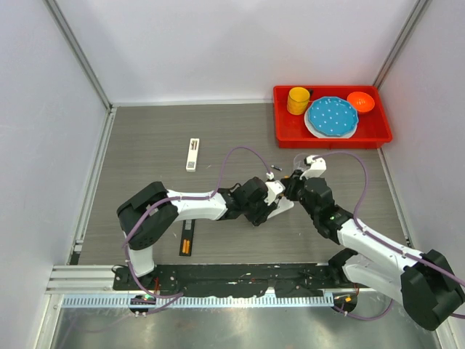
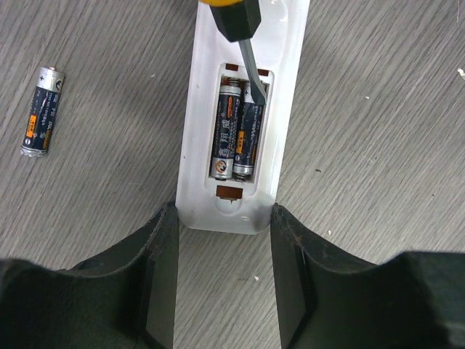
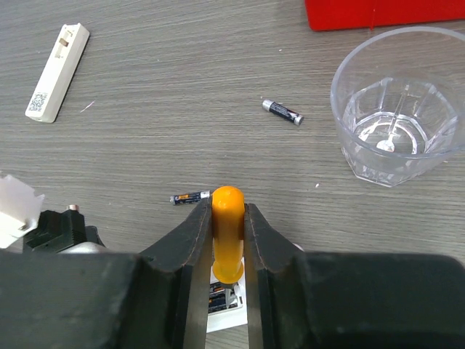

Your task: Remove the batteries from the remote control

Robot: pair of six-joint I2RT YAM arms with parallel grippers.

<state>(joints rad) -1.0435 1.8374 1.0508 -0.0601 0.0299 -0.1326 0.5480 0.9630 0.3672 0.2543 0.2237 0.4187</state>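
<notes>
Grey wood-grain counter [image 1: 145,145] fills the top view, with white walls around it. A red tray [image 1: 287,127] at the far right holds a yellow cup [image 1: 298,100], a blue plate [image 1: 332,116] and an orange bowl [image 1: 360,102]. A spare remote [image 1: 192,154] lies left of centre.

From the left wrist, the left tool [image 2: 225,212] grasps the near end of the white remote [image 2: 200,109]. Its open compartment holds two batteries [image 2: 236,131] side by side. A screwdriver [image 2: 251,69] blade dips into the compartment's far end. One loose battery [image 2: 42,110] lies to the left.

From the right wrist, the right tool [image 3: 227,206] is clenched on the screwdriver's orange handle. The same loose battery [image 3: 190,197] lies just beyond it. A second loose battery [image 3: 282,112] lies farther off, near a clear glass [image 3: 396,116].
</notes>
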